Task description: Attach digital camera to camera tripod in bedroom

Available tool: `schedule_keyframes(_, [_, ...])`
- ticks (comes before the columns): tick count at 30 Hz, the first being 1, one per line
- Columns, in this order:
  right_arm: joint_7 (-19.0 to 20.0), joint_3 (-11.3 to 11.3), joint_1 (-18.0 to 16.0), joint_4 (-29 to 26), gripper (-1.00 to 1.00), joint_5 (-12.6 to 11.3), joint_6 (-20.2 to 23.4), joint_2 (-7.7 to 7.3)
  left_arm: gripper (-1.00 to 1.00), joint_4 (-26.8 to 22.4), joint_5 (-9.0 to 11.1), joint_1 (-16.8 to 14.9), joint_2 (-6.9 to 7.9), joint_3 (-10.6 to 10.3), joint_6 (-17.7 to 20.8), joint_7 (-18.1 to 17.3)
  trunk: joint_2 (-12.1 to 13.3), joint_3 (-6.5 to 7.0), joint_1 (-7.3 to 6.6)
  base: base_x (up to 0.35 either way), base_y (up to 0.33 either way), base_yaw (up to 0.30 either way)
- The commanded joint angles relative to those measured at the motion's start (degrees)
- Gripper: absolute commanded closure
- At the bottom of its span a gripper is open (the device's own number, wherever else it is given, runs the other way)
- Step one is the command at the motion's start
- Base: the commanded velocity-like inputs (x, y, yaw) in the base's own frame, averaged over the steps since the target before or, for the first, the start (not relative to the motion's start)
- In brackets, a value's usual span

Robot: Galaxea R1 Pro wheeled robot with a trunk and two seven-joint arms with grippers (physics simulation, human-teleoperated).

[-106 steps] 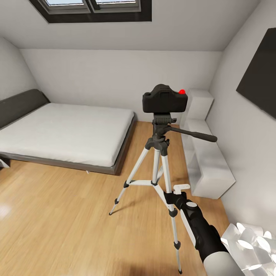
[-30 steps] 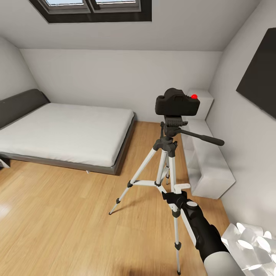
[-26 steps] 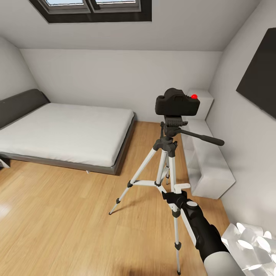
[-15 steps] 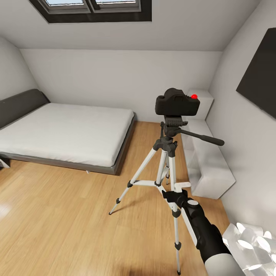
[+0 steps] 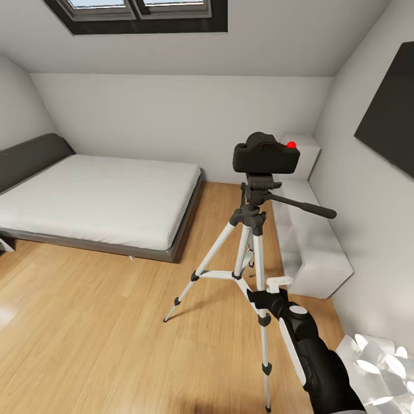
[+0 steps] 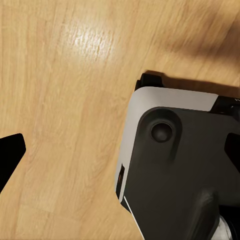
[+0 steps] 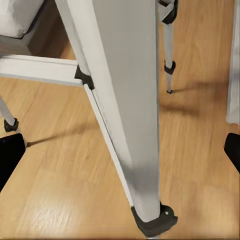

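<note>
Right gripper (image 5: 275, 286) open beside upright camera tripod (image 5: 247, 241), digital camera (image 5: 265, 156) atop

Plenty of open floor (image 5: 86, 322) between the bed (image 5: 103, 198) and the tripod (image 5: 247, 241). The right side is tighter: the tripod's spread legs stand near the white shelf (image 5: 310, 241) along the wall. The right tool (image 5: 275, 286) sits just beside the front leg, jaws apart, leg between them.
</note>
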Motion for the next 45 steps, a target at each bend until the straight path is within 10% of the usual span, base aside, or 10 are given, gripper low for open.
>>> schedule_keyframes(1, [0.4, -0.1, 0.5, -1.0, -1.00, 0.5, 0.8, 0.02, -1.00, 0.0, 0.6, 0.0, 0.02, -0.4, 0.2, -0.2, -0.1, -0.10, 0.03, 0.000, 0.000, 0.000])
schedule_keyframes(29, [1.1, 0.0, 8.3, -13.0, -1.00, 0.3, 10.4, -0.13, -1.00, 0.0, 0.6, 0.0, -0.04, -0.4, 0.2, -0.2, -0.1, -0.10, 0.03, 0.000, 0.000, 0.000])
schedule_keyframes(45, [1.3, -0.3, 16.5, -12.9, -1.00, -0.1, 11.5, -4.15, -1.00, 0.0, 0.6, 0.8, -0.06, -0.4, 0.2, -0.2, -0.1, -0.10, 0.03, 0.000, 0.000, 0.000])
